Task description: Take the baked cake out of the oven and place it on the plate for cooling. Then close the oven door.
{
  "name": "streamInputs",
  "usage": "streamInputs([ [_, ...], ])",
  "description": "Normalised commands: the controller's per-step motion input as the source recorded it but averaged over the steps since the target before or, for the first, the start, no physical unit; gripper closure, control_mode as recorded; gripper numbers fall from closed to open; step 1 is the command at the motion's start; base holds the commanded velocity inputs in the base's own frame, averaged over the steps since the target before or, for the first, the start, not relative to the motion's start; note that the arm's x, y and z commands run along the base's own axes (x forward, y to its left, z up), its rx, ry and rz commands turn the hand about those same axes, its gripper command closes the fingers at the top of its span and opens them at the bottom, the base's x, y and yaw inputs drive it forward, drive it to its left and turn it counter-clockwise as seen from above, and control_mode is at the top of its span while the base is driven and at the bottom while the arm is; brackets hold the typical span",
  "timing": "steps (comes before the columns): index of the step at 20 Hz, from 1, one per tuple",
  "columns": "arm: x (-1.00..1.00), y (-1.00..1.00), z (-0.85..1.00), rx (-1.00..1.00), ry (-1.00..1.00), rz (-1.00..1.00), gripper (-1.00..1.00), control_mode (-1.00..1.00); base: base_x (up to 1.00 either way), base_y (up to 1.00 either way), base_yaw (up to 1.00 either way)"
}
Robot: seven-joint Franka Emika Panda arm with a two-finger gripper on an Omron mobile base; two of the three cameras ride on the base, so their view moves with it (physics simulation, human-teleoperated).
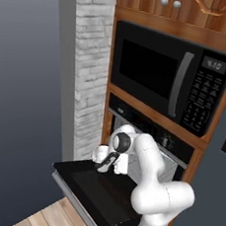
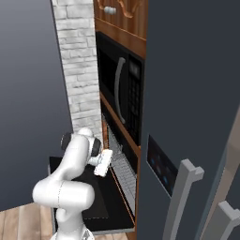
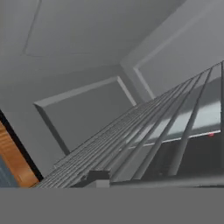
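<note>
1. One oven (image 1: 148,126) is being seen below one microwave (image 1: 164,76), both set in brown wood cabinetry (image 1: 220,105).
2. One oven door (image 1: 101,193) is lying fully open and flat.
3. One arm is reaching over the door toward the cavity; its end effector (image 1: 107,163) is being held at the oven mouth.
4. One wire rack (image 3: 144,131) is being viewed close up from the hand.
5. How far the end effector is open cannot be told; nothing is being seen in it.
6. The cake's place cannot be told.
</note>
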Motion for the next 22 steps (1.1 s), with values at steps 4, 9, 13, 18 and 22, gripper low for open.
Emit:
streamInputs([
  [4, -0.25, 0.42, -0.53, 0.35, 0.45, 0.0, 1.0, -1.0, 0.0, 0.0, 0.0],
  [9, -0.24, 0.41, -0.6, 0.37, 0.47, 0.01, 1.0, -1.0, 0.0, 0.0, 0.0],
  [13, -0.27, 0.37, -0.69, 0.39, 0.5, 0.01, 1.0, -1.0, 0.0, 0.0, 0.0],
  [18, -0.33, 0.34, -0.67, 0.39, 0.5, 0.0, 1.0, -1.0, 0.0, 0.0, 0.0],
  [22, -0.44, 0.42, -0.7, 0.39, 0.52, 0.0, 1.0, -1.0, 0.0, 0.0, 0.0],
])
